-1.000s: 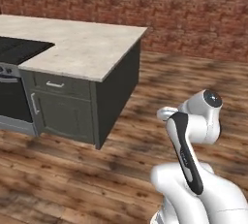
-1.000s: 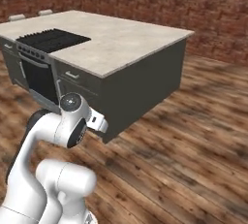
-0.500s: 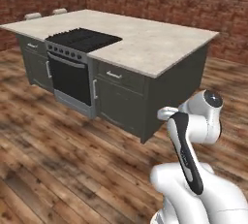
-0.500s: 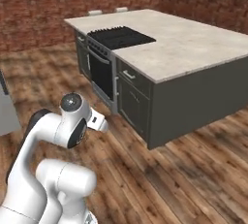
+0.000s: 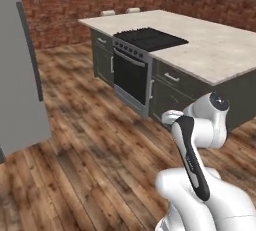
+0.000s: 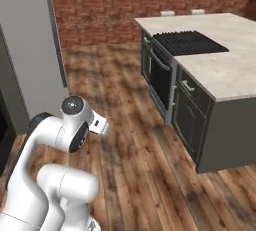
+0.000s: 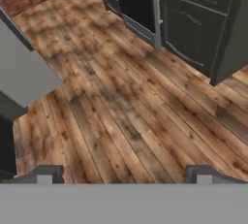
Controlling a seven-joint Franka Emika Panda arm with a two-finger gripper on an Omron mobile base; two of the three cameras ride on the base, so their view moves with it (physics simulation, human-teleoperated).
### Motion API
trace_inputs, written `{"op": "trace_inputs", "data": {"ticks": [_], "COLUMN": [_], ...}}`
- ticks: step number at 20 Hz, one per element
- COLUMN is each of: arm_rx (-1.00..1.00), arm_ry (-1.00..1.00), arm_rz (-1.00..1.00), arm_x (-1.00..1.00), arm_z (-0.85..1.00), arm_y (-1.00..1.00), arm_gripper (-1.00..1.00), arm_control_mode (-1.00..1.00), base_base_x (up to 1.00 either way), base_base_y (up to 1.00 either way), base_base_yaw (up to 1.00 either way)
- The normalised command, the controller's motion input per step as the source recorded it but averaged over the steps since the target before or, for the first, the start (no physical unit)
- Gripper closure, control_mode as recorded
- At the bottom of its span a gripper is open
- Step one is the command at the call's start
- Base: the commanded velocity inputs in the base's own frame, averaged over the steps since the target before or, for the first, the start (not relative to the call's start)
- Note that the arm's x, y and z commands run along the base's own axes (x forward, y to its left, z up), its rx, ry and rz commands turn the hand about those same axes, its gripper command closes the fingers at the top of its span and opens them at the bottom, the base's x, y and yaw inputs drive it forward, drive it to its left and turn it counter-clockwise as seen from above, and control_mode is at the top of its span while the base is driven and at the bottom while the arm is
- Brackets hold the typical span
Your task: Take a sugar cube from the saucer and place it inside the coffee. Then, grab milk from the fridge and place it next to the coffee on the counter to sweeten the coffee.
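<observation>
Gripper [image 7: 123, 174] jaws stood wide apart with nothing between them, the two dark tips rising at the bottom of the hand view over bare wooden floor [image 7: 121, 102]; the arm was folded in close over the base rather than reaching for anything.

Reading from the left of the room to the right: the fridge [image 5: 17, 70], a tall grey block with its long dark handle [image 5: 31, 50] down the near edge, stood at the left with its doors shut, so the milk could not be seen and is presumably inside. Open floor lay between it and the island. Next came the oven [image 5: 131, 77] under a black cooktop [image 5: 150, 38], then the dark drawers with silver bars, then the long beige counter [image 5: 215, 50] running off to the right. No cup, saucer or sugar cube could be made out on the stretch of counter in sight, so I cannot tell how the first part of the task stood.

Judging from this, the fridge leg looked to be the step in hand, and the risks lay in the approach. A base stopping too close or at a poor angle would leave no room for the door to swing. A grasp high or low on the curved handle could slip off as the door was pulled. Beyond that, a slim upright carton could tip over if nudged.
</observation>
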Motion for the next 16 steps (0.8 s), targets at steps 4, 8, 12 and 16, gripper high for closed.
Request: {"op": "trace_inputs", "data": {"ticks": [4,8,12,16], "arm_rx": [0.00,0.00,0.00,0.00], "arm_ry": [0.00,0.00,0.00,0.00], "arm_rz": [0.00,0.00,0.00,0.00], "arm_x": [0.00,0.00,0.00,0.00], "arm_z": [0.00,0.00,0.00,0.00], "arm_y": [0.00,0.00,0.00,0.00], "arm_gripper": [-1.00,-1.00,-1.00,-1.00], "arm_control_mode": [1.00,1.00,1.00,1.00], "base_base_x": [0.70,1.00,1.00,1.00], "base_base_y": [-0.14,-0.36,-0.22,-0.21], "base_base_yaw": [0.34,0.08,0.03,0.03]}}
